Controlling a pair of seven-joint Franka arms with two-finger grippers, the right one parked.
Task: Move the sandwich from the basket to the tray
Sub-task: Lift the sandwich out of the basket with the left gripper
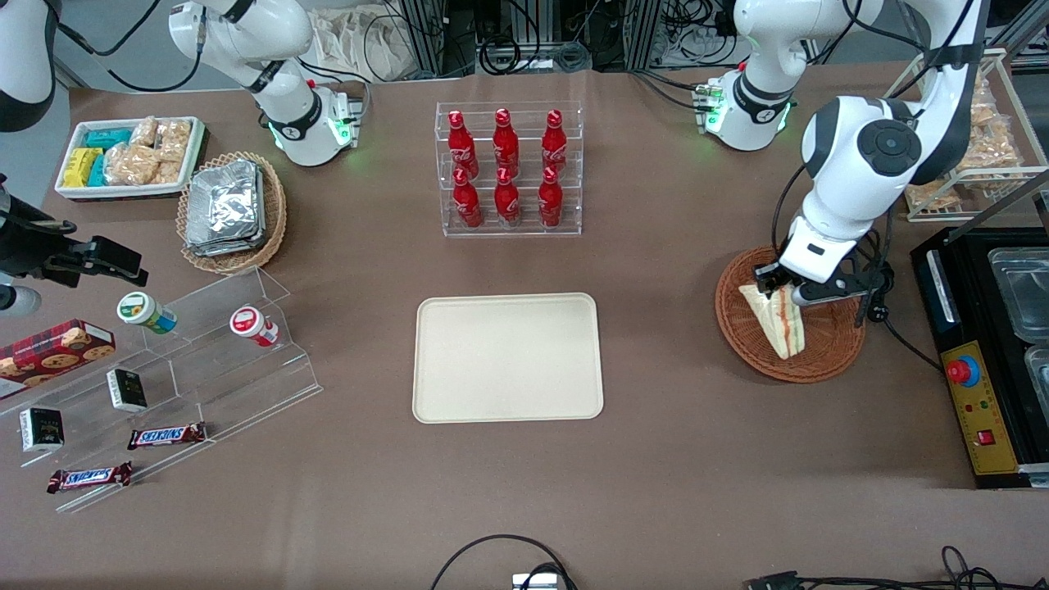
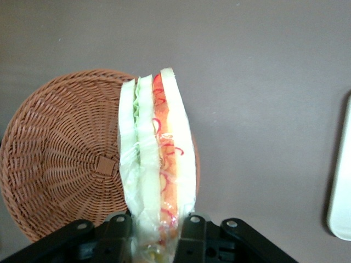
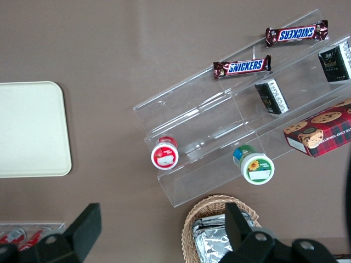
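The sandwich (image 1: pixel 777 318) is a pale bread wedge with red, orange and green filling on its cut edge. It hangs above the reddish-brown woven basket (image 1: pixel 824 348) at the working arm's end of the table. My left gripper (image 1: pixel 783 289) is shut on its thick end; in the left wrist view the black fingers (image 2: pixel 118 230) press both bread faces of the sandwich (image 2: pixel 159 153), with the basket (image 2: pixel 60 159) below it. The cream-beige tray (image 1: pixel 507 358) lies flat at the table's middle, bare; its rim (image 2: pixel 341 192) shows in the wrist view.
A clear rack of red bottles (image 1: pixel 508 168) stands farther from the front camera than the tray. A black control box (image 1: pixel 979 360) with a red button sits beside the basket. A wire shelf of snack bags (image 1: pixel 983 139) stands above it. Acrylic steps with snacks (image 1: pixel 164 385) lie toward the parked arm's end.
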